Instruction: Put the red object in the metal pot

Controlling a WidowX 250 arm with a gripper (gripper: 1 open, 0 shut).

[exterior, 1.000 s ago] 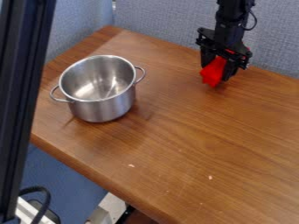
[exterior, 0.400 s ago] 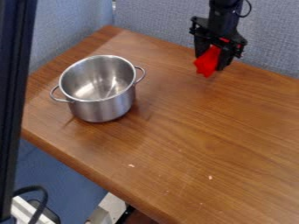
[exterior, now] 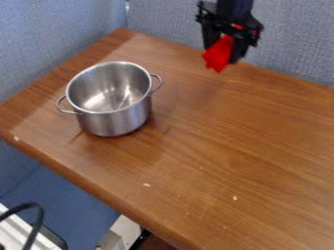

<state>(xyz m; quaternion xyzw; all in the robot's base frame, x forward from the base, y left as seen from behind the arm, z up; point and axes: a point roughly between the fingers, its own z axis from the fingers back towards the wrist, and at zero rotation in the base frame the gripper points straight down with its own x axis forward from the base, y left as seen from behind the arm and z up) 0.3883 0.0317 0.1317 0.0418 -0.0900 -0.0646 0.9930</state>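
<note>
The red object (exterior: 218, 56) is a bright red block hanging above the far part of the wooden table, tilted, its upper end caught between the black fingers of my gripper (exterior: 228, 42), which is shut on it. The metal pot (exterior: 109, 98) stands upright on the left side of the table, shiny, lidless and with nothing inside, a loop handle on each side. The gripper and block are up and to the right of the pot, well apart from it.
The wooden table (exterior: 222, 146) ends in a front edge running diagonally from left to lower right. A blue-grey wall (exterior: 156, 20) stands behind it. A dark cable arches over a white object at lower left.
The gripper has risen with the red block and shifted left toward the pot's side; the block has left the table. The pot has not moved.
</note>
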